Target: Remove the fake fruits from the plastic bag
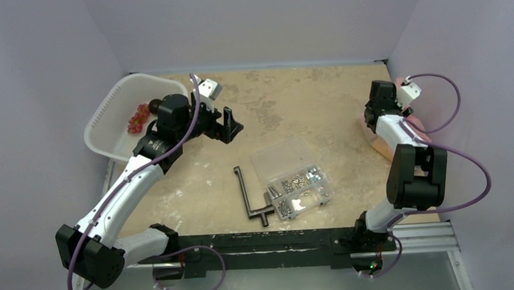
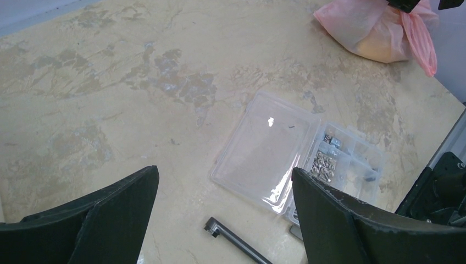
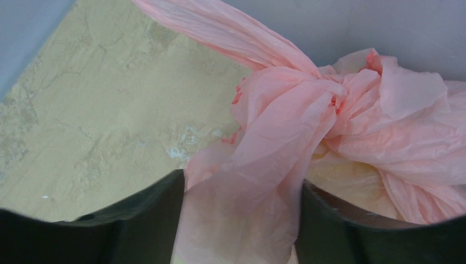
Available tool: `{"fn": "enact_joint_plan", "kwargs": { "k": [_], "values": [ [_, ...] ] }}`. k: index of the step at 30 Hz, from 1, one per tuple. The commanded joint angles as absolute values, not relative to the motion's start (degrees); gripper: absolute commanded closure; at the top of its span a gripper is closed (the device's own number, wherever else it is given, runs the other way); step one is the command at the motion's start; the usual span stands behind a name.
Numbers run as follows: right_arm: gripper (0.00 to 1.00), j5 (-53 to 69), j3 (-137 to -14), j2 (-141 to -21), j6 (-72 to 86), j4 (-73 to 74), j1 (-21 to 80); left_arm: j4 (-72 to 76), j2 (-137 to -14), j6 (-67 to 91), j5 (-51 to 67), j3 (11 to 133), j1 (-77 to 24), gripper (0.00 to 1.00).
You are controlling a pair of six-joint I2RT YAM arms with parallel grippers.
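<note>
Cannot tell what fills the plastic bag (image 3: 275,143) beyond a yellow blur through its pink film, nor see more of it from above than a sliver behind the right arm (image 1: 391,126).

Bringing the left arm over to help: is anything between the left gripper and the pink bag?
Nothing tall. The clear compartment box, lid open, and the black T-handle tool lie flat on the table just on the arms' side of the line from the left gripper to the plastic bag; a low sweep might clip the box.
</note>
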State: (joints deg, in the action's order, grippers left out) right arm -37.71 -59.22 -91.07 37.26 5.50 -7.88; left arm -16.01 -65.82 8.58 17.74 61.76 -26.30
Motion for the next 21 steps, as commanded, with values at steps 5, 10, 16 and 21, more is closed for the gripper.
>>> {"fn": "enact_joint_plan", "kwargs": {
  "k": [5,10,16,21],
  "values": [
    [0.63,-32.9,-58.9,-91.1,33.5,0.3,-7.7,-16.9,-66.5,7.0,18.2,64.9,-27.4,0.1],
    [0.81,-32.1,-57.4,-90.5,31.6,-3.8,-4.1,-17.8,-67.3,6.5,17.9,65.4,-28.2,0.1],
    [0.85,-31.7,-60.1,-91.9,26.4,-5.9,5.2,-18.8,-69.2,6.3,18.7,66.5,-29.2,0.1],
    [0.9,-28.6,-60.0,-91.3,27.2,-4.7,6.5,-19.5,-71.0,6.8,18.9,67.5,-30.0,0.11]
  ]
}}
